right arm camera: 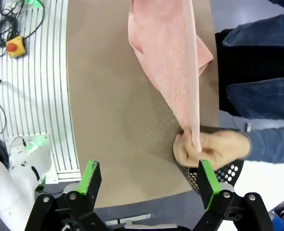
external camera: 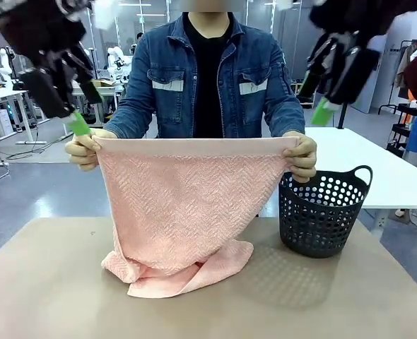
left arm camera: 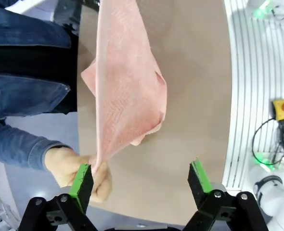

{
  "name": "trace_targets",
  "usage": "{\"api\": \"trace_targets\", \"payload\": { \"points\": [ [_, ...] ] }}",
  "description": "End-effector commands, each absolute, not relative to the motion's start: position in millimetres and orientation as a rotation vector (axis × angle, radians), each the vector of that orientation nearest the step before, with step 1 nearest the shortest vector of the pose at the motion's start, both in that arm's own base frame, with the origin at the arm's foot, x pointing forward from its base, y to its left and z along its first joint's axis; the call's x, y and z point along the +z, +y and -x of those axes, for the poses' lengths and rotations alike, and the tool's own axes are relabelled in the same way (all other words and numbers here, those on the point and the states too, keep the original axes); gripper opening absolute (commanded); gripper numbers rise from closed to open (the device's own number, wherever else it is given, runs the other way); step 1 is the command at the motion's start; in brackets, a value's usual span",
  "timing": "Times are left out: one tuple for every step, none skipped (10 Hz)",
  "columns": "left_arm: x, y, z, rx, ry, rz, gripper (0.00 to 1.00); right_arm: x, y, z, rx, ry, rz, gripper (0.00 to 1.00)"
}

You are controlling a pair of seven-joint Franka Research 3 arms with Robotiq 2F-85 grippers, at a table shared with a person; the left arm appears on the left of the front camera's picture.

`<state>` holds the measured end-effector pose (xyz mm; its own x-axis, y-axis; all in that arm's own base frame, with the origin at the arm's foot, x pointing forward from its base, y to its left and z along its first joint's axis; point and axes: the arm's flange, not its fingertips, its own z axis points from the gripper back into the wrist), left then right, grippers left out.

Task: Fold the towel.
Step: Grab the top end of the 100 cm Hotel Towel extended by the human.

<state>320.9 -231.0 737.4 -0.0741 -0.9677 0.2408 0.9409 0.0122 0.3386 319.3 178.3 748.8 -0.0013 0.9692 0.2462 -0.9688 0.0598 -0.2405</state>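
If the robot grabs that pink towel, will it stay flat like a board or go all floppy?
Probably floppy: the towel sags between the person's hands and its bottom crumples in folds on the table. Likely light, since pinched corners alone hold it up. Its bumpy weave probably won't slip easily.

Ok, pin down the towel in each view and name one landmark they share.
Front view: towel centre, held up by its top corners, lower end on the table.
Left wrist view: towel upper middle, trailing to lower left.
Right wrist view: towel upper middle, trailing to right of centre.
Shared landmark: the person's denim jacket.
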Motion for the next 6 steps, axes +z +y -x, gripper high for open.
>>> {"api": "trace_targets", "payload": {
  "points": [
    [739.3, -241.9, -338.9, -1.568, -0.426, -0.136, 1.00, 746.3, 198.3, -337.5, 1.514, -0.355, 0.023, 1.00],
    [736.6, -245.9, -347.0, -1.573, -0.423, -0.127, 1.00, 740.0, 207.8, -348.4, 1.552, -0.350, 0.033, 1.00],
    [733.6, -253.5, -354.9, -1.589, -0.428, -0.135, 1.00, 734.7, 215.5, -360.6, 1.576, -0.340, 0.058, 1.00],
    [732.0, -261.6, -365.2, -1.590, -0.414, -0.170, 1.00, 730.1, 223.4, -370.5, 1.590, -0.327, 0.069, 1.00],
    [732.5, -266.2, -374.1, -1.587, -0.404, -0.174, 1.00, 726.2, 228.0, -377.8, 1.574, -0.314, 0.059, 1.00],
    [729.5, -269.4, -382.2, -1.591, -0.390, -0.178, 1.00, 720.6, 231.5, -384.3, 1.554, -0.314, 0.058, 1.00]
  ]
}}
